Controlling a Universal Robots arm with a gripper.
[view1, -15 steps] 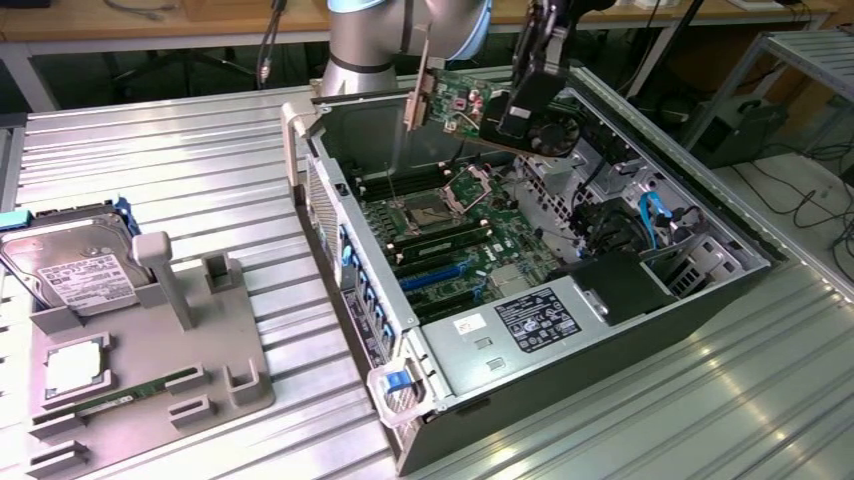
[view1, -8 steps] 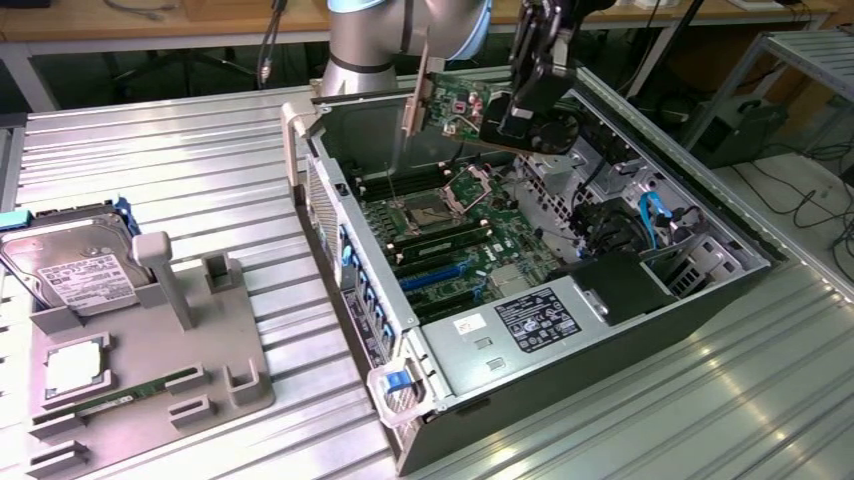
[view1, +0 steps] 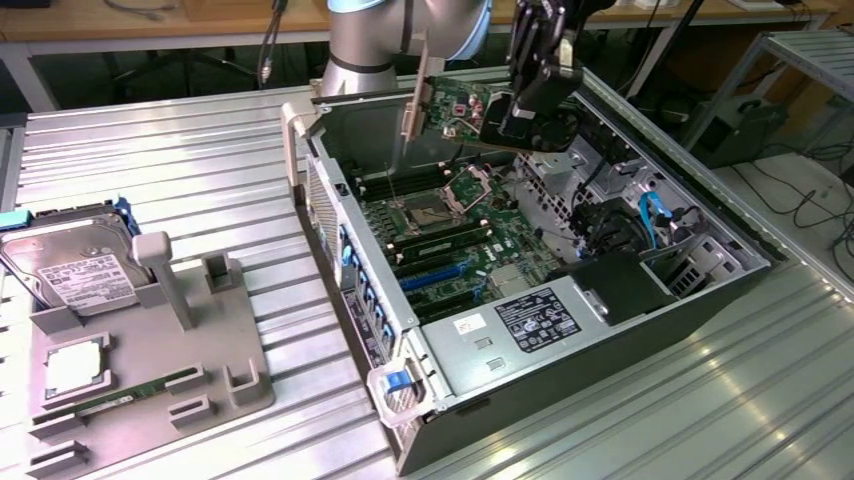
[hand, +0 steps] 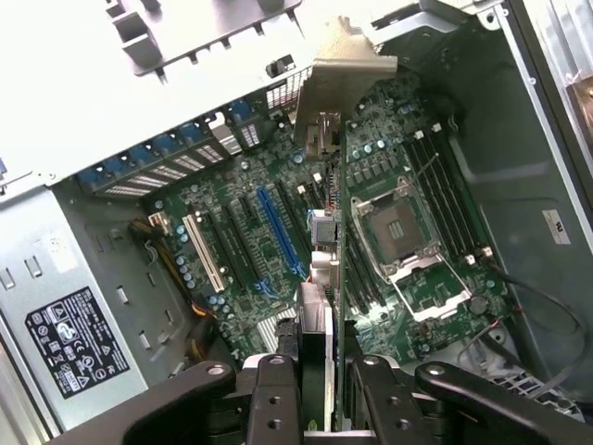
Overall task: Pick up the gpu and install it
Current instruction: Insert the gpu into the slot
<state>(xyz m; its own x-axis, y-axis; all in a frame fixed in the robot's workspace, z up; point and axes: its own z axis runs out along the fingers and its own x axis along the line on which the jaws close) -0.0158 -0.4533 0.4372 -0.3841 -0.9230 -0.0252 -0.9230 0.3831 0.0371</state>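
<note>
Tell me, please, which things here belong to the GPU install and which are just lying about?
In the job:
- gpu, held above the open case
- pincer, shut on the gpu
- computer case
- motherboard with its blue slot

Lying about:
- hard drive in the grey holder
- RAM stick

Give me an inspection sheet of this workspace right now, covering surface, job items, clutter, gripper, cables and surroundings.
Surface: ribbed metal table, carrying an open computer case lying on its side.
Job's things: gpu held in the air above the motherboard, not seated; blue slot empty.
Clutter: grey parts tray on the exterior view's left, with a hard drive and a RAM stick.
Grippers: gripper shut on the gpu.
Cables: blue cable inside the case; loose cables on the floor.
Surroundings: wooden bench behind.
</note>
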